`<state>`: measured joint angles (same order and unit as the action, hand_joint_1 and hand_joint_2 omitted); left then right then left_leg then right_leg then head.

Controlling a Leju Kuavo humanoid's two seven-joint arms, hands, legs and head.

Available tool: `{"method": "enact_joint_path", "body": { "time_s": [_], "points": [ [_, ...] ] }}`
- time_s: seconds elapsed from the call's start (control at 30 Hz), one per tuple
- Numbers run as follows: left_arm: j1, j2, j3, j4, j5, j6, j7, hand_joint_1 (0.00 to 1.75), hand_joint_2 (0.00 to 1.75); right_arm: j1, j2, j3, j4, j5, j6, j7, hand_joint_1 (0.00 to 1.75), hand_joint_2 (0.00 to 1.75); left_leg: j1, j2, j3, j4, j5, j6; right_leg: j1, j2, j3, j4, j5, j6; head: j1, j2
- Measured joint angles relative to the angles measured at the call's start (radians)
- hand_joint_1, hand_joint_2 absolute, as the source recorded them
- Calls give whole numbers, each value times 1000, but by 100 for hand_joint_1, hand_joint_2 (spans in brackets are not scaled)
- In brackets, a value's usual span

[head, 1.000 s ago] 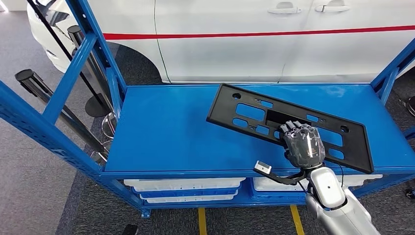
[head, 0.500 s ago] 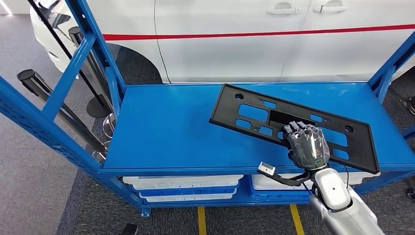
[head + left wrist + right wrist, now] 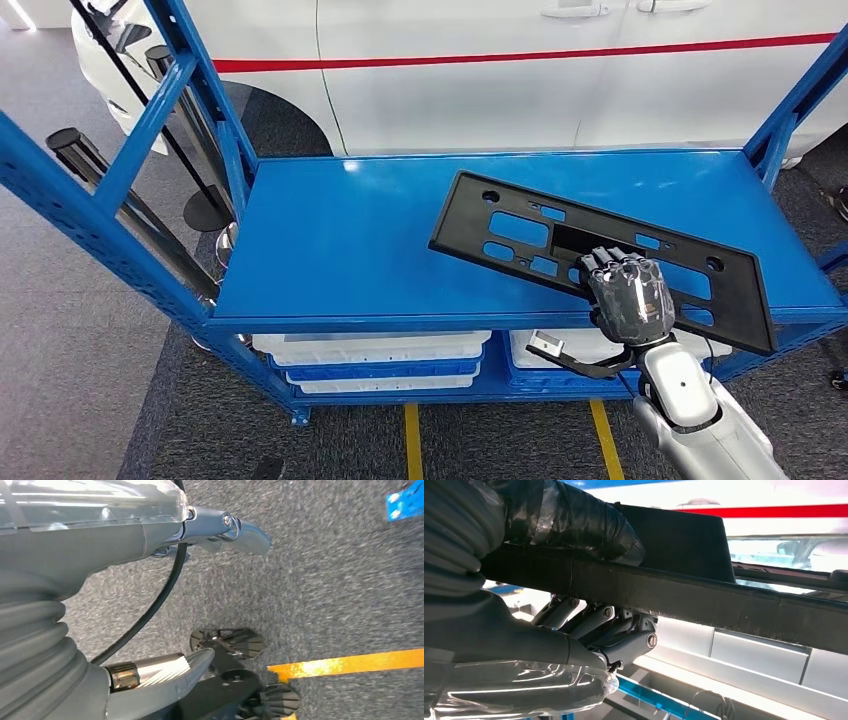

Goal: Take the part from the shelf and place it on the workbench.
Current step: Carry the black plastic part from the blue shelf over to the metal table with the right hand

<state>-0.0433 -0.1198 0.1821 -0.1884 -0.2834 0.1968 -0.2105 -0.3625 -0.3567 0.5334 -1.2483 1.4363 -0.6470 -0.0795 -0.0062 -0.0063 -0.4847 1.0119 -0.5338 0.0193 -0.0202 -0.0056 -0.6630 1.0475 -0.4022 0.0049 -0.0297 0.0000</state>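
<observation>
No readable text, label, brand, number or sign anywhere in these views.
</observation>
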Motion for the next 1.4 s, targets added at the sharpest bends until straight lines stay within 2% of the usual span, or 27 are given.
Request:
{"method": "enact_joint_path", "body": {
  "time_s": [0.17,0.27,0.3,0.4,0.43,0.47,0.5,0.57,0.6,0.67,0.7,0.73,0.83,0.87,0.9,0.93,0.97,1.0,1.03,1.1,1.13,1.2,1.23,1.27,1.33,1.37,1.4],
  "points": [
    [0,0,1,0,0,0,0,0,175,0,0,0,0,0,0,0,175,175,-2,0,-2,1,6,0,-1,0,1,-2,4,4,0,0],
    [0,0,2,0,0,2,0,0,175,0,0,0,-1,0,0,0,175,175,-3,-1,-12,-7,18,8,-3,0,0,-11,18,17,0,0],
    [0,0,3,0,0,2,0,0,175,1,0,-2,-2,0,-1,0,175,175,-2,1,-24,-15,35,17,-3,1,-13,29,-23,24,0,0],
    [0,-1,4,0,-1,3,0,0,175,6,-3,-5,-3,5,-3,1,175,175,4,8,-88,-18,94,35,-4,4,-54,239,-164,39,3,0],
    [0,-2,4,0,-2,3,0,0,175,7,-3,-5,-3,8,-3,1,175,175,4,8,-107,-11,103,32,-4,4,-36,248,-149,41,3,0],
    [0,-2,4,0,-2,3,0,0,175,8,-3,-6,-3,9,-4,1,175,175,5,8,-121,-3,108,30,-5,4,3,205,-121,41,3,0],
    [0,-2,4,0,-2,3,0,0,175,7,-3,-7,-3,10,-4,1,175,175,5,8,-134,6,112,26,-5,4,51,141,-110,40,3,0],
    [-1,-2,4,0,-2,3,0,0,175,5,-3,-9,-6,8,-2,0,175,175,3,7,-154,22,120,16,-1,6,127,25,-118,31,2,0],
    [-1,-2,5,0,-3,3,0,0,175,5,-3,-9,-7,2,2,-1,175,175,1,6,-160,26,126,11,2,7,140,-3,-128,24,2,0],
    [1,-2,6,0,-3,3,0,0,175,5,-4,-10,-7,-15,14,-8,175,175,1,5,-166,28,137,-1,3,5,133,-10,-120,8,2,0],
    [2,-2,7,0,-3,3,0,0,175,4,-5,-10,-7,-24,20,-12,175,175,2,4,-173,34,128,-7,1,4,126,-12,-111,-1,2,0],
    [3,-1,8,0,-3,4,0,0,175,2,-6,-10,-7,-31,24,-17,175,175,3,4,-183,54,102,-13,-2,1,116,-14,-100,-10,2,0],
    [2,-1,11,0,-4,4,0,0,175,-2,-9,-10,-7,-44,32,-25,175,175,9,3,-221,202,-35,-26,-3,-2,77,-14,-67,-24,-1,0],
    [2,-1,12,0,-5,4,-1,0,175,-2,-10,-10,-7,-47,35,-28,175,175,10,3,-227,255,-58,-29,-2,-2,62,-13,-56,-24,-1,0],
    [1,-1,12,0,-6,4,-1,0,175,-2,-11,-10,-7,-50,38,-31,175,175,11,3,-222,286,-58,-30,-2,-3,46,-11,-45,-23,-1,0],
    [1,-1,13,0,-8,4,-1,0,175,-2,-12,-10,-7,-54,40,-33,175,175,11,3,-203,287,-37,-30,-1,-3,29,-9,-34,-21,-1,0],
    [1,-1,13,0,-9,4,-1,0,175,-2,-14,-10,-7,-58,43,-35,175,175,11,3,-168,256,-8,-27,-1,-3,14,-6,-24,-19,-1,0],
    [0,-1,14,0,-10,4,-2,0,175,-2,-16,-10,-7,-61,44,-36,175,175,10,3,-119,199,13,-23,-2,-3,2,-3,-15,-16,-1,0],
    [-1,0,14,0,-10,5,-2,0,175,-2,-18,-10,-7,-63,45,-36,175,175,8,3,-66,124,16,-17,-1,-3,-8,0,-6,-12,-1,0],
    [-3,1,15,0,-13,6,-1,0,175,-2,-22,-10,-8,-65,45,-37,175,175,2,1,3,16,-2,-8,-2,-4,-17,-2,14,1,-1,0],
    [-4,1,16,0,-14,6,-1,0,175,-1,-24,-10,-8,-67,45,-37,175,175,-2,1,12,-8,-7,-4,-3,-5,-18,-7,25,8,-2,0],
    [-3,1,16,1,-16,6,0,0,175,0,-27,-10,-8,-69,44,-37,175,175,-1,3,1,-21,15,9,-4,-2,-21,-15,35,22,-3,0],
    [-4,1,17,1,-17,6,0,0,175,1,-29,-10,-8,-70,44,-37,175,175,1,5,-7,-26,29,18,-5,0,-27,-5,16,26,-3,0],
    [-4,1,17,1,-17,6,0,0,175,2,-32,-10,-8,-71,44,-37,175,175,4,7,-18,-31,45,27,-4,3,-37,25,-25,29,-1,0],
    [-4,2,18,1,-18,8,0,0,175,3,-37,-11,-8,-71,43,-35,175,175,4,10,-48,-30,71,36,-5,4,-64,138,-132,31,1,0],
    [-4,1,18,1,-18,8,0,0,175,5,-38,-11,-8,-71,42,-33,175,175,3,10,-67,-26,83,37,-5,4,-74,202,-166,33,1,0],
    [-4,1,18,1,-18,8,1,0,175,8,-38,-11,-8,-70,42,-32,175,175,2,10,-86,-22,93,36,-5,4,-76,249,-172,35,1,0]
  ]
}}
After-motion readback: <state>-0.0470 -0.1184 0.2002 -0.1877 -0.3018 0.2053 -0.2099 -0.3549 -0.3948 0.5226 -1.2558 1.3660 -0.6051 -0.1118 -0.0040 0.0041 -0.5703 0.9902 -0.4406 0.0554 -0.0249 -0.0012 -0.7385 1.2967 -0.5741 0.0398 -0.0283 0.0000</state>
